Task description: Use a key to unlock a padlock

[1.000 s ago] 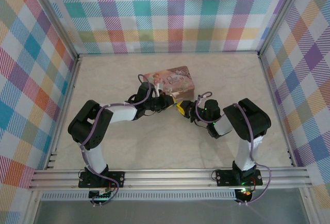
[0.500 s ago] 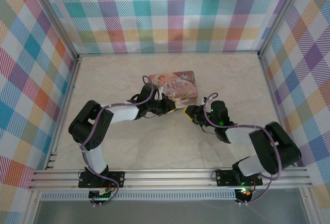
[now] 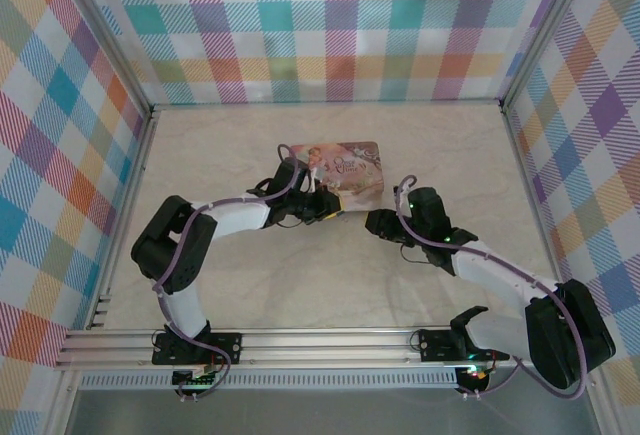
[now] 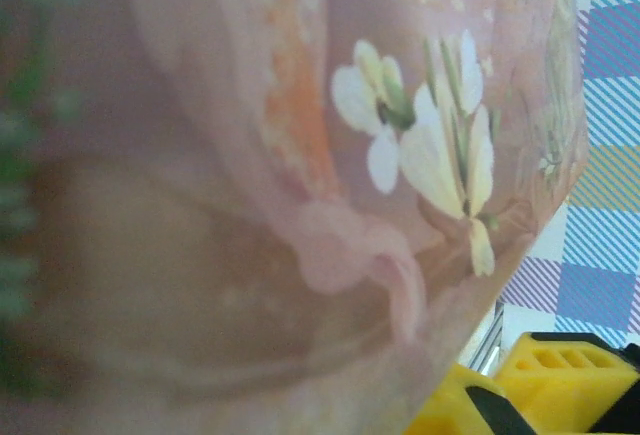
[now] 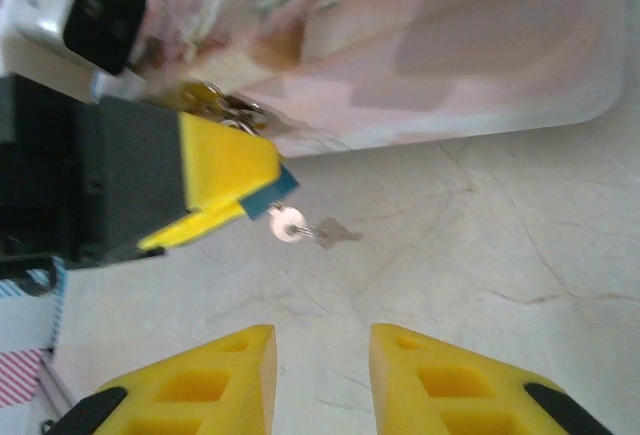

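We see a pale marbled surface (image 3: 250, 275) boxed in by bright plaid walls (image 3: 340, 25). Left of centre, the left tool (image 5: 262, 187) is pressed together at the near edge of a pink flowered box (image 3: 352, 167), a small silver key (image 5: 290, 223) at its tip; the box's curly lettering is too blurred to read. Just right, the right tool (image 5: 322, 347) stands spread, holding nothing.

The right gripper (image 5: 322, 337) has its two yellow fingers standing apart, with only the marbled table (image 5: 500, 255) between them. Past the gap, a small silver key (image 5: 290, 225) sits at the closed yellow tip of the left gripper (image 5: 262, 193), just beside the near edge of a pink box (image 5: 480, 45).
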### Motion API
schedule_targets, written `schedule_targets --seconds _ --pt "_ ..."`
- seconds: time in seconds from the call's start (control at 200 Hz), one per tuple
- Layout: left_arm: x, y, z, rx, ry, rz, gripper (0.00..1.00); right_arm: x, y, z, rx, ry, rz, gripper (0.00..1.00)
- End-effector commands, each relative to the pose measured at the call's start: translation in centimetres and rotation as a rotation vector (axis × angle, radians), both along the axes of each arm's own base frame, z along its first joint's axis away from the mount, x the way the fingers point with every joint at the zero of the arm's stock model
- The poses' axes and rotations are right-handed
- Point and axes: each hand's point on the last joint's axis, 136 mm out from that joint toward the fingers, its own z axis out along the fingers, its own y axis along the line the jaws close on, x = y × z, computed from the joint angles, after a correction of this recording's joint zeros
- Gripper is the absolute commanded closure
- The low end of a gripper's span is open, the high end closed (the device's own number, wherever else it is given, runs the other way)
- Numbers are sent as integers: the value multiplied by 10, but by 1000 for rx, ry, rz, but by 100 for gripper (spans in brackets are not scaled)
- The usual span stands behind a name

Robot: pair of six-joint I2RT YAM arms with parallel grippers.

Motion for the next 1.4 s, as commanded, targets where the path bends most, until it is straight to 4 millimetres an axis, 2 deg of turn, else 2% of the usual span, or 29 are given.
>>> schedule_targets --seconds 0.0,0.16,0.485,0.715,0.99,1.4 --pt "-4 -6 39 -24 -59 -37 92 -1 -2 1 -89 -49 42 68" --pt "-9 -1 43 1 -67 -41 91 -1 4 10 -137 -109 89 68" --pt "-9 -2 42 -3 -54 -39 91 -7 33 20 -220 -218 221 63" --pt "-9 -3 42 -7 -50 -41 91 -2 49 12 -299 -253 267 58" --pt "-10 -3 43 -9 -49 -43 91 7 67 2 -395 -292 300 57" --pt "-10 -4 46 -17 -51 -46 91 19 79 -7 -486 -312 316 60"
